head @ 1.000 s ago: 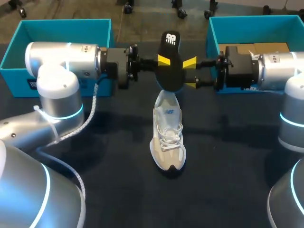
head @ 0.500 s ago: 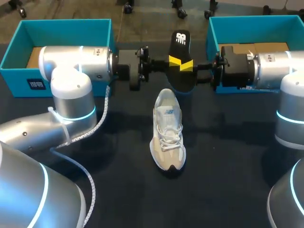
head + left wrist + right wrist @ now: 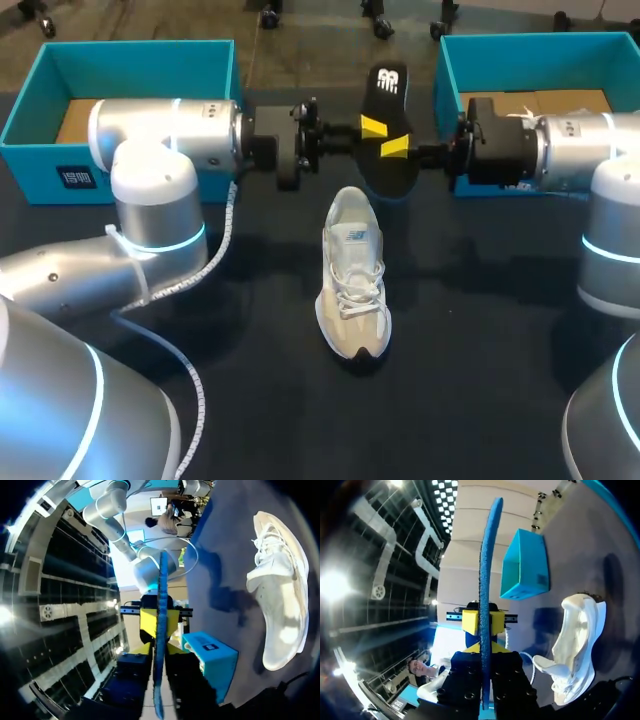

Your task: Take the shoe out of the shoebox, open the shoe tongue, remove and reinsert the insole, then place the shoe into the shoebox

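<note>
Insole (image 3: 386,172), black, hangs in the air over the desk (image 3: 480,330), just beyond the heel of the white shoe (image 3: 352,275), which lies flat on its sole between the two teal shoeboxes (image 3: 140,45). Both hands meet at it from opposite sides. The left hand (image 3: 373,126) pinches it narrowly, and the right hand (image 3: 396,148) pinches it just beside that. Each wrist view shows the insole (image 3: 160,630) edge-on, running straight out between that arm's own fingers, with the other hand's yellow tips close against both faces.
</note>
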You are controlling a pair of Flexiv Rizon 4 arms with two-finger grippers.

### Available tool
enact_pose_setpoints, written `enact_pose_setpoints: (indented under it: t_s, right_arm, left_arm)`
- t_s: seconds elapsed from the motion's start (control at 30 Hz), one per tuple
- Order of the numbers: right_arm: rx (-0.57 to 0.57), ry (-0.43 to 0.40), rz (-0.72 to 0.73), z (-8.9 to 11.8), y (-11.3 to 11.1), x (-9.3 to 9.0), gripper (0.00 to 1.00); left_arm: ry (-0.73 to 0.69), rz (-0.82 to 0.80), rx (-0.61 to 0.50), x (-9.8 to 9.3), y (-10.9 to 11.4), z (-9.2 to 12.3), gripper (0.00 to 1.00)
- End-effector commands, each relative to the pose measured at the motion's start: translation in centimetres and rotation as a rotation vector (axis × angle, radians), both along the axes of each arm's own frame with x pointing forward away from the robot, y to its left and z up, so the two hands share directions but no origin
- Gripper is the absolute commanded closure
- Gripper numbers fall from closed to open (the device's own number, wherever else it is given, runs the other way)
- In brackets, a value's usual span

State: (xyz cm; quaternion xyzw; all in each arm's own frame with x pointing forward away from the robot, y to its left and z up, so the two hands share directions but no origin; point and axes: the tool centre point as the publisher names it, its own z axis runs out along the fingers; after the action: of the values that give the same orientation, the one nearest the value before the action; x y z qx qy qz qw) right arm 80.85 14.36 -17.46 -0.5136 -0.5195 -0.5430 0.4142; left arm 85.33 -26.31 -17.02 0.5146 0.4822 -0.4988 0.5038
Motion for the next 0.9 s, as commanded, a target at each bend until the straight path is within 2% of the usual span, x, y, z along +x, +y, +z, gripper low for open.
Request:
enact_pose_setpoints:
  t_s: [0.03, 0.3, 0.67, 0.9]
  right_arm:
    - [-0.005, -0.032, -0.022, -0.4, -0.4, 0.0, 1.0]
    - [-0.04, -0.153, -0.047, -0.7, -1.5, 0.8, 1.0]
    - [-0.04, -0.31, 0.004, -1.1, -1.4, 1.5, 1.0]
    - [-0.048, -0.435, 0.069, -0.5, -1.2, 2.0, 1.0]
  left_arm:
    - [0.078, 0.014, 0.026, 0.0, 1.2, 1.0, 0.0]
    - [0.366, 0.026, 0.132, 0.3, 3.9, 1.3, 0.0]
    - [0.704, 0.086, 0.255, 0.2, 7.2, 0.2, 0.0]
    - [0.915, 0.16, 0.378, -0.1, 8.9, -1.9, 0.0]
